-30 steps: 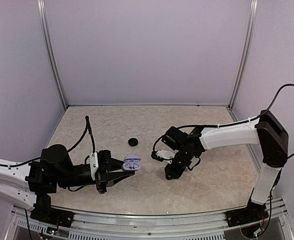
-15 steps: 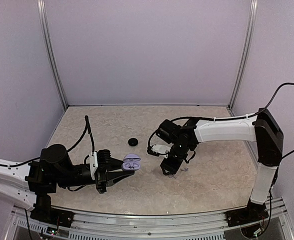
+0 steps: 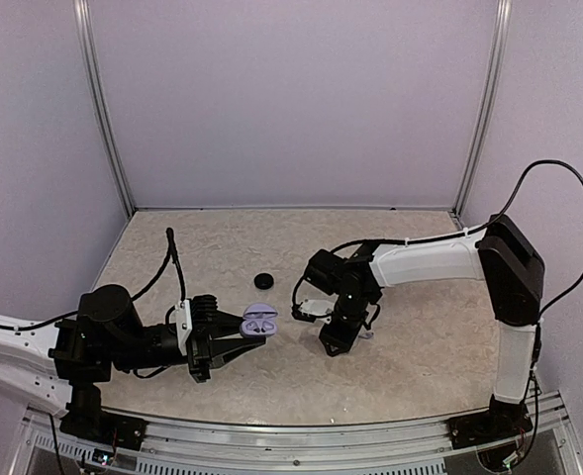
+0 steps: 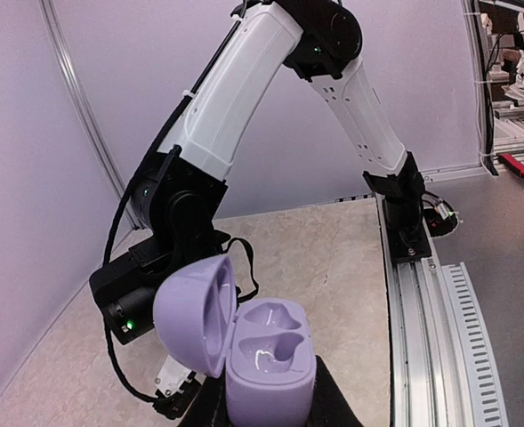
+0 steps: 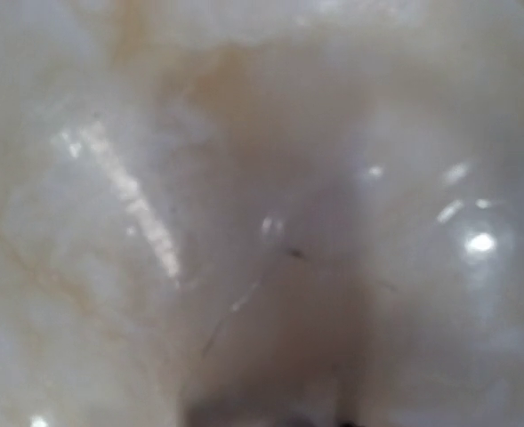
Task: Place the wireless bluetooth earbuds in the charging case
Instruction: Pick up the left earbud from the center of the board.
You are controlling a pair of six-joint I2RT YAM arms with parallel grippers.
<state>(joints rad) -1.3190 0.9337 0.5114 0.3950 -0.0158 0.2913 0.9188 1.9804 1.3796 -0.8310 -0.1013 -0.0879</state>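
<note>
Pale-lavender plastic clamshell: the charging case (image 4: 270, 369) is clasped at its base by the left jaws and is held clear of the desk (image 3: 420, 366), left of centre. Its lid (image 4: 195, 311) is swung open on the side facing the back of the desk. Both earbud-shaped hollows (image 4: 270, 336) are exposed and are seen to be empty.

The right jaws are lowered close to the desk, near the case but apart from it. Only blurred marble is shown in the right wrist view, so it cannot be told whether these jaws are parted or closed, or whether anything is gripped. The earbuds are not clearly made out. A pale speck (image 3: 364, 333) on the desk just beside the right jaws may be one, but it is too small to tell. A black disc (image 3: 263, 280) lies farther back on the desk and is judged to be no part of the task.

Step in hand, as judged: an earbud is to be picked from the desk, with neither one yet seated.

- The earbud is best approached from directly above, with the jaws closed across its rounded body rather than its stem tip.
- Only light pressure should be applied, since so small and smooth a piece is likely to be squeezed out sideways.
- The case should be held level and motionless, hollows upward.
- The earbud should be matched to its own hollow and lowered stem first.
- The open lid should be cleared on the approach.
- The earbud should be released only once it is seated.
</note>
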